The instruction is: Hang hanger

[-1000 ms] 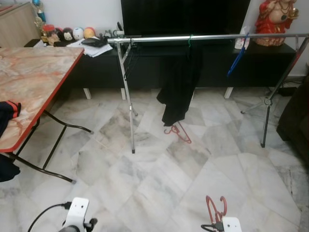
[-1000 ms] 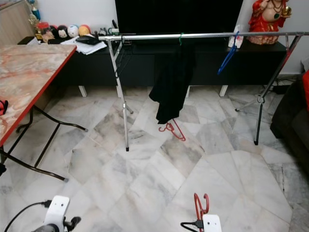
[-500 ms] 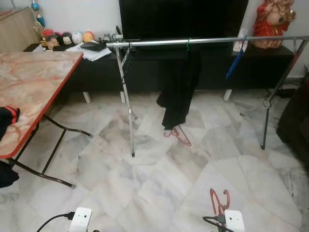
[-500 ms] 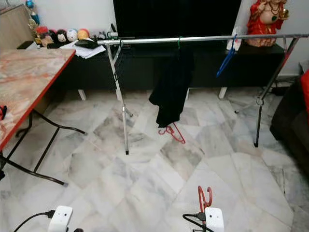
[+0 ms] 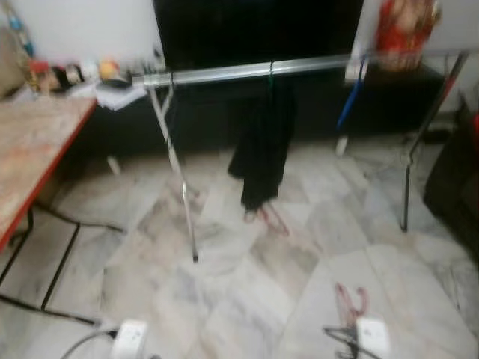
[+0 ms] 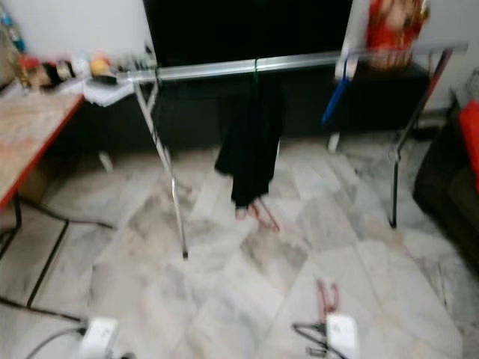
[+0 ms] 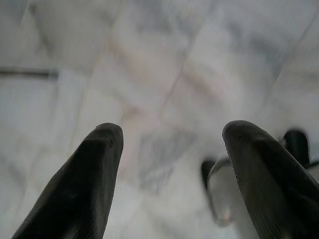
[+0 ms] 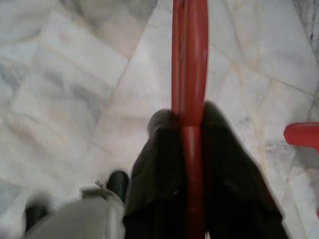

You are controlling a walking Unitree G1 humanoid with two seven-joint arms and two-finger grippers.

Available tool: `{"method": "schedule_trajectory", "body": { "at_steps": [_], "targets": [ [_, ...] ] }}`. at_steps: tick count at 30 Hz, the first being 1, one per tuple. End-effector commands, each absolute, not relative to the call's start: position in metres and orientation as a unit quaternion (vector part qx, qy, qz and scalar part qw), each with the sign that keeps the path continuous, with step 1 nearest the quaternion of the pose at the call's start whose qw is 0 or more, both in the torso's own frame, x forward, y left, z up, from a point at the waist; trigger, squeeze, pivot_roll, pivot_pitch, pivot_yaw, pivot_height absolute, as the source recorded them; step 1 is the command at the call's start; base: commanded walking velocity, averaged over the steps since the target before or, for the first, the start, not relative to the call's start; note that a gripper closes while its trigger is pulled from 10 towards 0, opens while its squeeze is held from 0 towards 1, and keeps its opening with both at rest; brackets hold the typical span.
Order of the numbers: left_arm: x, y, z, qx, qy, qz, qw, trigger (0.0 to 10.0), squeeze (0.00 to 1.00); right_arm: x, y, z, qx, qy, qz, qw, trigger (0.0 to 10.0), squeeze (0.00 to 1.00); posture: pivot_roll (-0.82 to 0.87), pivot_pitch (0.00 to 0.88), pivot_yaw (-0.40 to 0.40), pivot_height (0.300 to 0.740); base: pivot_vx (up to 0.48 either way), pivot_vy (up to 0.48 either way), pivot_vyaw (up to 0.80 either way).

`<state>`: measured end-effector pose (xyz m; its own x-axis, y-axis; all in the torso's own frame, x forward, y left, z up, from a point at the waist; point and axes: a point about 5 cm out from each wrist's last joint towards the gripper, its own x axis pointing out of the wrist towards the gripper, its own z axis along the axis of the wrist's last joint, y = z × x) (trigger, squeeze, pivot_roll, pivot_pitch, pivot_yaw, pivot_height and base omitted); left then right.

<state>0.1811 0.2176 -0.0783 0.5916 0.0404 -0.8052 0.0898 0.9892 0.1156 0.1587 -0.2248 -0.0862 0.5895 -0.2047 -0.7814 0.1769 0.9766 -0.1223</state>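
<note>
Low before the clothes rail (image 5: 247, 71), the right gripper (image 8: 188, 124) pinches a red hanger (image 8: 188, 59) (left gripper (image 7: 172, 149) agape, holding nothing)

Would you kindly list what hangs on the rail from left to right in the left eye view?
Along the rail: black garment → blue hanger.
</note>
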Motion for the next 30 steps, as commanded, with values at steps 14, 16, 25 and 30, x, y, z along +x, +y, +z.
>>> {"method": "schedule_trajectory", "body": {
  "at_steps": [14, 16, 25, 30],
  "targets": [
    [0.1697, 0.2274, -0.0819, 0.085, 0.468, -0.002, 0.879, 10.0, 0.0, 0.1722, -0.2111, -0.0823, -0.018, 0.418, -0.08, 0.905, 10.0, 0.0, -0.03, 0.0, 0.008, 0.74, 0.398, 0.0, 0.16],
    [0.1693, 0.2273, -0.0821, 0.084, 0.469, -0.002, 0.879, 10.0, 0.0, 0.173, -0.2097, -0.0821, -0.016, 0.416, -0.078, 0.906, 10.0, 0.0, -0.03, 0.0, 0.008, 0.74, 0.394, 0.0, 0.36],
    [0.1671, 0.2244, -0.0837, 0.081, 0.471, -0.003, 0.878, 10.0, 0.0, 0.1759, -0.2075, -0.0811, -0.014, 0.413, -0.073, 0.908, 10.0, 0.0, -0.03, 0.0, 0.003, 0.74, 0.388, 0.0, 0.0],
    [0.168, 0.2231, -0.0836, 0.08, 0.47, -0.004, 0.879, 10.0, 0.0, 0.1779, -0.208, -0.08, -0.015, 0.409, -0.075, 0.909, 10.0, 0.0, -0.03, 0.0, 0.001, 0.74, 0.389, 0.0, 0.0]
  ]
}}
